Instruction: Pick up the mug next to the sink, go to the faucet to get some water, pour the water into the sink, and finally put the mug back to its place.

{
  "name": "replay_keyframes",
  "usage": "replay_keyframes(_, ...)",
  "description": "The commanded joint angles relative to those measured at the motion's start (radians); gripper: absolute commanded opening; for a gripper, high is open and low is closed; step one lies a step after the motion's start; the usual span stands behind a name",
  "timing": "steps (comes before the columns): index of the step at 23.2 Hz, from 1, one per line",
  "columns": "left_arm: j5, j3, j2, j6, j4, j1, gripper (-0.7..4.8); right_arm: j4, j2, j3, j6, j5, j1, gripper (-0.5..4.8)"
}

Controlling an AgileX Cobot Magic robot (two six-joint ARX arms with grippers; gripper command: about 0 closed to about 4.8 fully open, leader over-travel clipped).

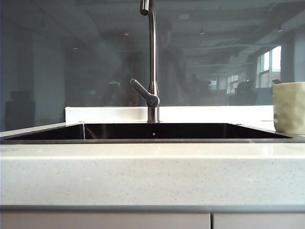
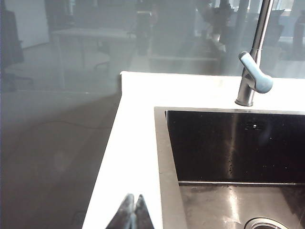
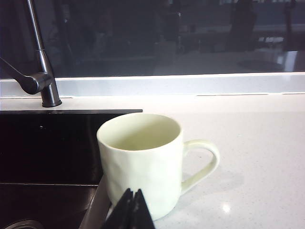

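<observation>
**Mug waits beside the sink, both grippers closed and empty**

At the right edge of the exterior view, the mug point(image 1: 289, 108) stands upright on the speckled white countertop point(image 1: 152, 174), just beside the right end of the sink point(image 1: 152, 131). It is pale cream-green with a dimpled wall, and the frame edge cuts it off. The sink's dark glossy basin runs across the middle of the frame behind a thin metal rim. Behind it, at centre, the faucet point(image 1: 152, 62) rises as a slim steel tube, its curved top reaching the upper edge and its lever handle point(image 1: 143, 91) angled up toward the left. Neither arm appears in this view.

The right wrist view shows the right gripper point(image 3: 132, 210) at the bottom centre, fingertips pressed together and holding nothing. The mug point(image 3: 143, 160) sits just past them, its handle point(image 3: 205, 162) pointing right and its inside looking empty; whether the tips touch the mug cannot be told. The faucet point(image 3: 45, 71) stands at the upper left.

The left wrist view shows the left gripper point(image 2: 132, 214) at the bottom centre, also shut tight and empty, above the white counter just beside the sink's point(image 2: 164, 157) left rim. The faucet point(image 2: 252, 71) stands at the upper right, behind the basin.
</observation>
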Motion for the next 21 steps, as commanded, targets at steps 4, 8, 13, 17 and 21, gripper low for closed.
replay_keyframes(4, 0.003, 0.004, 0.001, 0.004, 0.009, 0.002, -0.06, 0.018, -0.002, -0.003, -0.003, 0.000, 0.002, -0.05)
replay_keyframes(8, 0.003, 0.004, 0.001, 0.003, 0.009, 0.002, -0.05, 0.018, -0.002, -0.003, -0.003, -0.002, 0.002, -0.05)
replay_keyframes(13, 0.003, 0.004, 0.001, -0.001, 0.037, 0.002, -0.06, 0.069, -0.002, 0.000, 0.096, -0.026, 0.002, -0.05)
replay_keyframes(17, -0.012, 0.004, 0.001, -0.126, 0.234, 0.001, -0.06, 0.189, -0.002, 0.013, 0.124, 0.009, 0.002, -0.05)
replay_keyframes(21, -0.036, 0.047, 0.024, -0.154, 0.298, 0.001, -0.06, 0.181, 0.001, 0.071, 0.122, 0.135, 0.001, -0.05)
